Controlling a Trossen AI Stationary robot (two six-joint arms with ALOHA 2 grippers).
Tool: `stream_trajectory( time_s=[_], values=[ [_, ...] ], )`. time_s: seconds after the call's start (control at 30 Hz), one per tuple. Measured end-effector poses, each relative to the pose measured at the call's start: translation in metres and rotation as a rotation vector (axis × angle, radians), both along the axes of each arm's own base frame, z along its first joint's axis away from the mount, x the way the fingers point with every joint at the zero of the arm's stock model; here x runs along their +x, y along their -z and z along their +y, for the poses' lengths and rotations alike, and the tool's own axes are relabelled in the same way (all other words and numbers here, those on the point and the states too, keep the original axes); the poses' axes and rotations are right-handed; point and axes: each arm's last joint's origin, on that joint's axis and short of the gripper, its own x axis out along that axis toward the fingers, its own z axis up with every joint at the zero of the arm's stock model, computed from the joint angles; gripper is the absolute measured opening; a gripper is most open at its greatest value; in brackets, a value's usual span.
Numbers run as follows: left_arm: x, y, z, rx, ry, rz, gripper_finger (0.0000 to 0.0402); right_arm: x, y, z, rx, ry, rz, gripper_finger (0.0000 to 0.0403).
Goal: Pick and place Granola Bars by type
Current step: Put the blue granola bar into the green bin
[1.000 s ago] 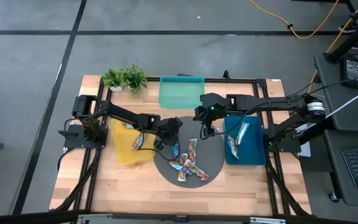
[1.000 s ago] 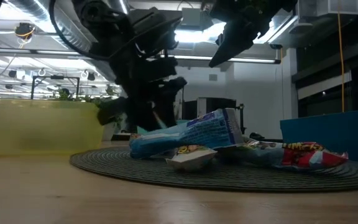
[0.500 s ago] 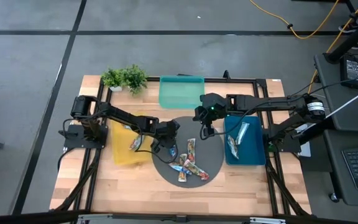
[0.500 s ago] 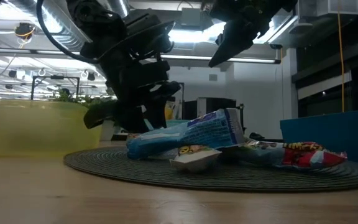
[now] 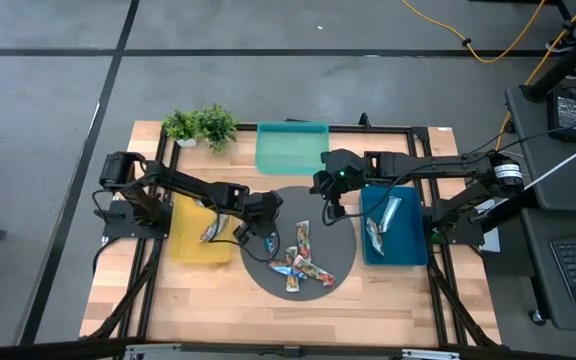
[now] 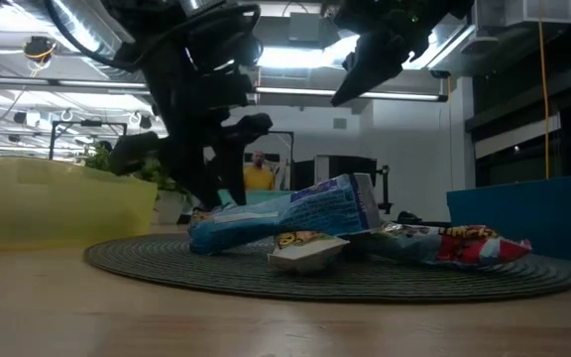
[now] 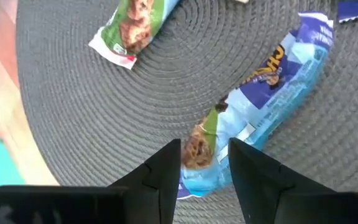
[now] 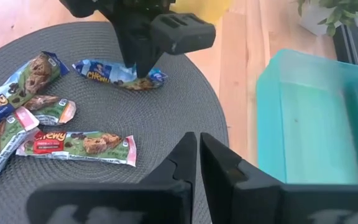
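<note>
A round grey mat (image 5: 340, 262) holds several granola bars: a blue one (image 7: 272, 93), green ones (image 7: 132, 28) and a red one (image 8: 73, 146). My left gripper (image 5: 260, 228) is down at the mat's left part, part open over the blue bar (image 8: 104, 71). My right gripper (image 8: 197, 158) is shut on nothing and hovers above the mat's far right part (image 5: 330, 207). Two bars lie in the yellow tray (image 5: 188, 248). Silvery bars (image 5: 383, 215) lie in the dark-blue tray (image 5: 410, 248). My left gripper is over one end of the blue bar with its two fingers (image 7: 166, 171) apart. The fingers come from above, pointing down. The bar lies flat on the mat.
An empty teal tray (image 5: 291, 147) stands at the far edge, with a small plant (image 5: 200, 125) to its left. Bare wood lies along the near edge (image 5: 218, 295). A person (image 6: 259, 176) shows far off in the room beyond the table.
My left gripper has moved toward the table's left edge. The mat with its bars has slid a little toward the left, and the yellow tray has shifted left too. My right arm has kept still.
</note>
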Motion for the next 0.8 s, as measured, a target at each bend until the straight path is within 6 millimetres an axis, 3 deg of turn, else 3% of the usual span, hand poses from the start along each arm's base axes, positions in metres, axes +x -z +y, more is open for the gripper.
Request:
stream_trajectory(
  time_s=[0.5,0.8],
  values=[
    [-0.001,0.002,-0.003,-0.017,0.075,0.014,0.0128,0.001,-0.001,0.0,0.002,-0.006,-0.012,0.0026],
    [0.0,0.001,0.012,0.008,0.018,0.01,0.0128,0.001,-0.001,0.0,0.003,-0.006,-0.012,0.0026]
  ],
)
